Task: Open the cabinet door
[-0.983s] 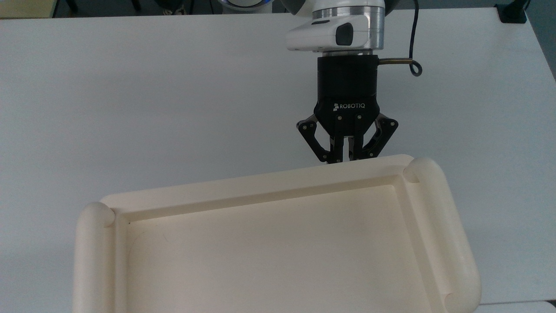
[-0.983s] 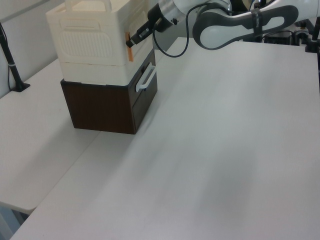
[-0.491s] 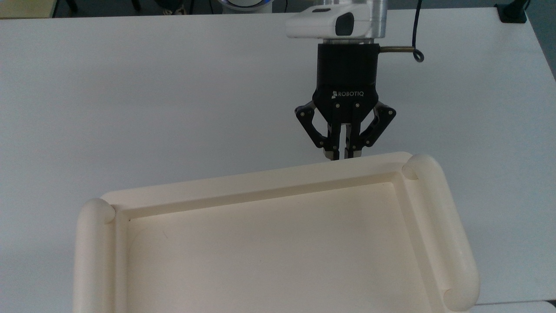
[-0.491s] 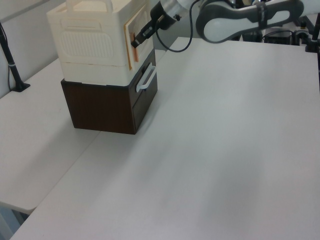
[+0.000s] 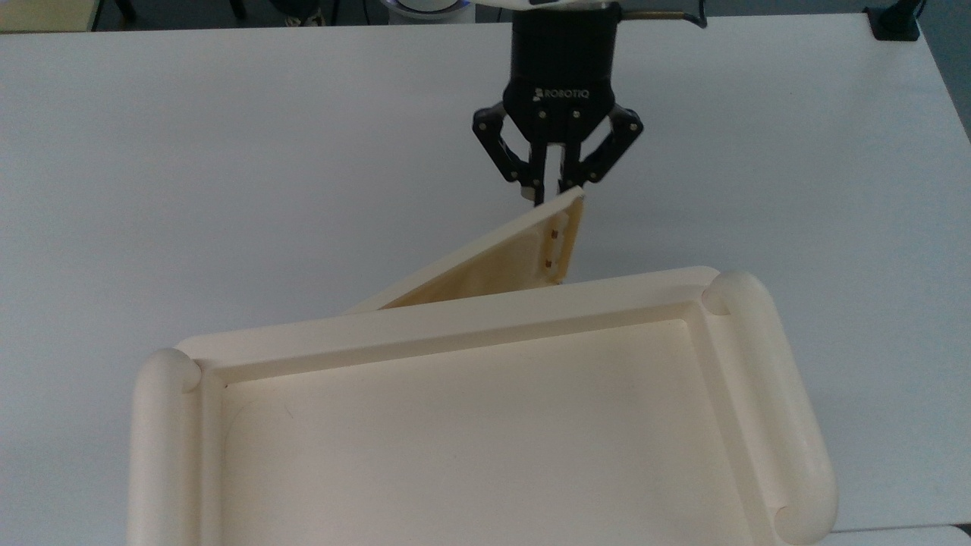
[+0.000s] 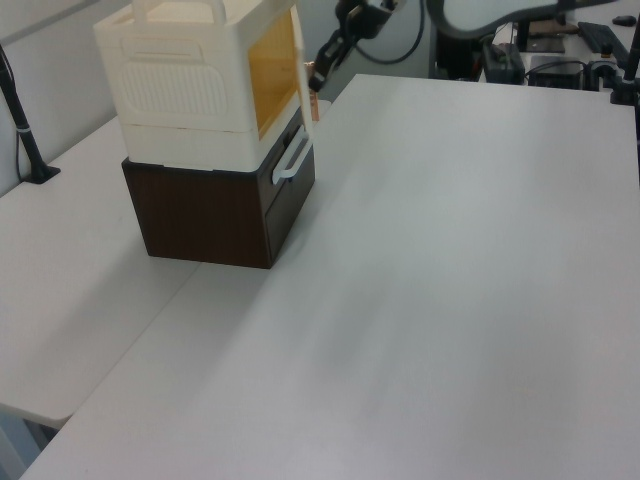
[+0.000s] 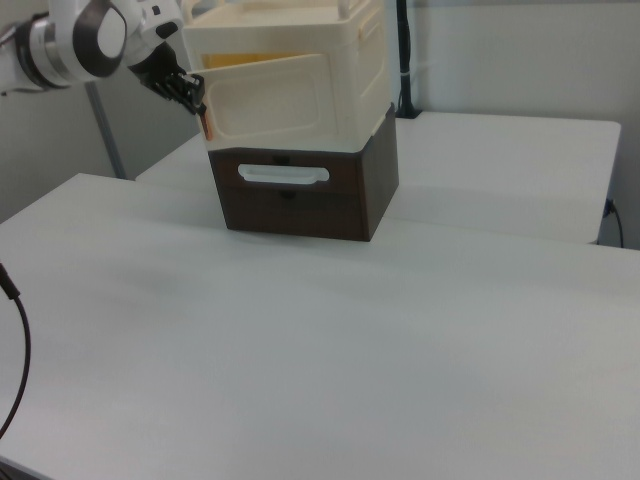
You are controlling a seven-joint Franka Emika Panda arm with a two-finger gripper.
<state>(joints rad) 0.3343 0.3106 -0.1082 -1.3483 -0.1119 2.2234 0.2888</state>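
The cream cabinet (image 5: 455,322) fills the lower top view, its recessed tray top edged by thick rounded rails (image 5: 766,394). Its cabinet door (image 5: 485,265) stands swung out at an angle, hinged toward the top view's left, with small brownish studs (image 5: 554,236) near the free end. My black gripper (image 5: 552,194) is shut on that free edge. In the left view the door (image 6: 305,70) is almost edge-on, the gripper (image 6: 319,78) at its outer edge, and a yellowish interior (image 6: 272,70) shows. In the right view the door (image 7: 275,100) hangs ajar with the gripper (image 7: 197,100) on it.
The cabinet sits on a dark brown drawer unit (image 7: 300,210) with a white handle (image 7: 283,175), also seen in the left view as the drawer unit (image 6: 210,215). White tabletop (image 6: 450,280) stretches wide in front. A black post (image 6: 25,135) stands behind at the left view's left.
The door was flush with the cabinet a second ago; it now stands swung well out. My gripper, holding the free edge, has pulled back from the cabinet and toward the top view's left.
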